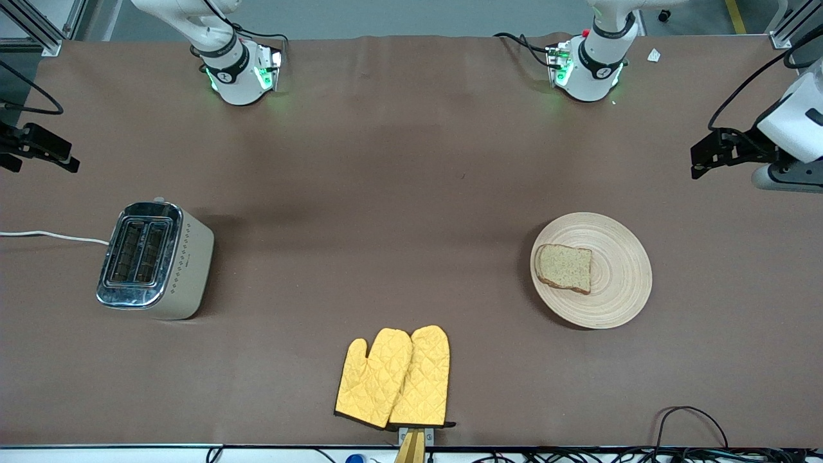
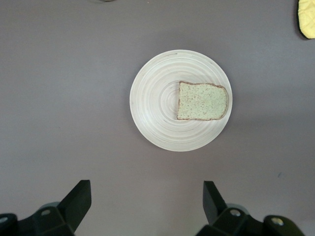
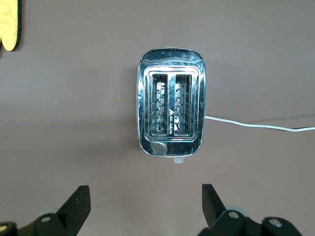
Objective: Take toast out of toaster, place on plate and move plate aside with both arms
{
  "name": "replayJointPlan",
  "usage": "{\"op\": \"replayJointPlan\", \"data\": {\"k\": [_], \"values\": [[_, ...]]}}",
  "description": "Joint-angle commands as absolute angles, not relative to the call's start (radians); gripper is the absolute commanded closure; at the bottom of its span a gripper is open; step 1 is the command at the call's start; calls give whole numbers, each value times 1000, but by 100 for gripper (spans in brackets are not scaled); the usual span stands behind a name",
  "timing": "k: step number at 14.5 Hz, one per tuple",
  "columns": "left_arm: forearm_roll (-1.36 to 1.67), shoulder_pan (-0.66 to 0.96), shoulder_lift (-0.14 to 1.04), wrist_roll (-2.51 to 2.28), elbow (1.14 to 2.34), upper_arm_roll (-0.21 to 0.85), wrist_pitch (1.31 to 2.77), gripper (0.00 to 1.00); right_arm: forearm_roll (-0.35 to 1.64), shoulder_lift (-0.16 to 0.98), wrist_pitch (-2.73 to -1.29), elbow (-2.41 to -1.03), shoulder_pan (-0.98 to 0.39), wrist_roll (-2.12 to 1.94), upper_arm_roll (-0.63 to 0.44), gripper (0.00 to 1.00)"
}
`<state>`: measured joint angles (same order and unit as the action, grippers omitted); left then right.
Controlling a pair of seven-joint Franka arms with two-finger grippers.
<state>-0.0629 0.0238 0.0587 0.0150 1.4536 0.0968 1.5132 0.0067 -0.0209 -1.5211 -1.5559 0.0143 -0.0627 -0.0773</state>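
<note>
Toward the left arm's end of the table you see the plate (image 1: 591, 270), round, flat and of light wood, with the toast (image 1: 564, 268) lying flat on it, off centre and close to the rim on one side. Toward the right arm's end stands the toaster (image 1: 154, 260), upright, its two slots showing only bare wire racks in the right wrist view; a white cord (image 1: 51, 236) runs from it to the table edge. Nearer to the front camera than both, between them, two yellow oven mitts (image 1: 395, 378) lie side by side, overlapping.

The left gripper (image 2: 147, 199) hangs over bare table near the plate, jaws spread wide and grasping nothing. The right gripper (image 3: 146, 201) hangs likewise near the toaster, jaws spread and empty.

Only the front view gives you both arm bases and both mitts whole; each wrist view catches merely a mitt's edge. Only the wrist views show you the finger spacing plainly.
</note>
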Motion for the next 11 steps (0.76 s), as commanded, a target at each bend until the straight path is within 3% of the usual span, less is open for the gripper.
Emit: {"op": "replayJointPlan", "data": {"k": [1, 11], "values": [[-43, 96, 29, 26, 1508, -3, 1561, 0, -6, -28, -1520, -1554, 21, -69, -69, 0], [-17, 86, 43, 8, 1519, 0, 1614, 0, -6, -28, -1519, -1554, 20, -63, -67, 0]]}}
